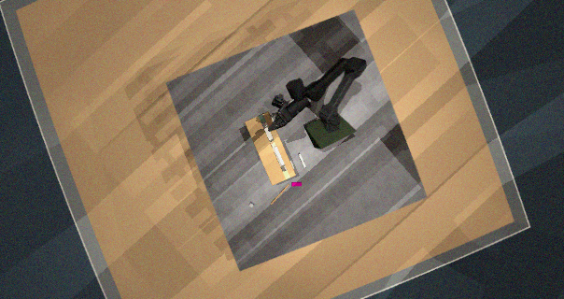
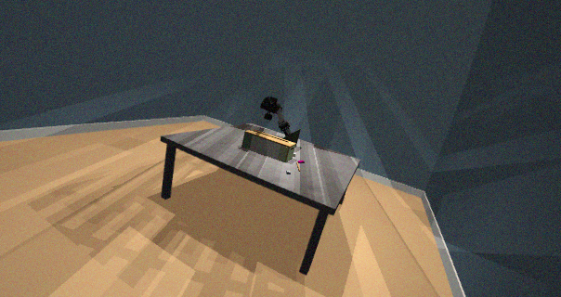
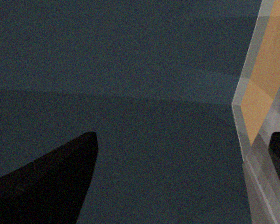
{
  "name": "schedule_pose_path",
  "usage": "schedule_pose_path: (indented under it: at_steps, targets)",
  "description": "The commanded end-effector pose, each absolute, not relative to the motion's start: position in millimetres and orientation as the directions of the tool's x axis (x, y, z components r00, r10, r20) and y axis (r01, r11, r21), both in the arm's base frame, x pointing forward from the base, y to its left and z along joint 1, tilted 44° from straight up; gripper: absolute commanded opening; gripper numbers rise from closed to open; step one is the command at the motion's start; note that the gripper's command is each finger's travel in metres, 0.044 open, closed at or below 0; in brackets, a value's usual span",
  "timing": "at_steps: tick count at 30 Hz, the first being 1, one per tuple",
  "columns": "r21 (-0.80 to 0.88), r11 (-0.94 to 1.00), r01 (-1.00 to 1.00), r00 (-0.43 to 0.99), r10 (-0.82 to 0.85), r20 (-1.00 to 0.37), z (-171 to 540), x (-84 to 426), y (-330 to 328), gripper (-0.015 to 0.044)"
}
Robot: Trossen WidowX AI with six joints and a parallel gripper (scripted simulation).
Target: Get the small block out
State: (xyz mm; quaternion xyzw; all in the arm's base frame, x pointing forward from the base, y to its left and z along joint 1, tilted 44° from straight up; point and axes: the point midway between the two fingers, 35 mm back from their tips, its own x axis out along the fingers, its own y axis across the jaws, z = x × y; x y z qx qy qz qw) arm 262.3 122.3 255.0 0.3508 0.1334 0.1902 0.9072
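My hand (image 1: 273,123) hangs wide open and empty over one end of the box (image 1: 270,149). The magenta block (image 1: 296,184) lies outside on the desk (image 1: 355,187), just beside the box's far end.

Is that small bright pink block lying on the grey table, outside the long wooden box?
Yes, the small bright pink block lies on the grey table just past one end of the long wooden box.

block (image 1: 296,184): small, magenta | flat on table | just beside box (image 1: 270,150) end, outside
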Motion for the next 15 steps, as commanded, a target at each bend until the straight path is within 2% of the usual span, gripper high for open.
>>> schedule_pose_path:
  at_steps: [1, 5, 8, 12, 15]
  targets:
    - [0.484, 0.864, -0.138, 0.855, 0.35, -0.382, 212, 281, 130, 0.04]
    - [0.196, 0.974, -0.11, 0.753, 0.211, -0.623, 167, 288, 132, 0.04]
    - [-0.04, 0.986, -0.164, 0.646, 0.077, -0.759, 138, 287, 130, 0.04]
    - [-0.321, 0.889, -0.326, 0.49, -0.131, -0.862, 106, 281, 124, 0.04]
    - [-0.464, 0.737, -0.492, 0.379, -0.298, -0.876, 90, 274, 118, 0.04]
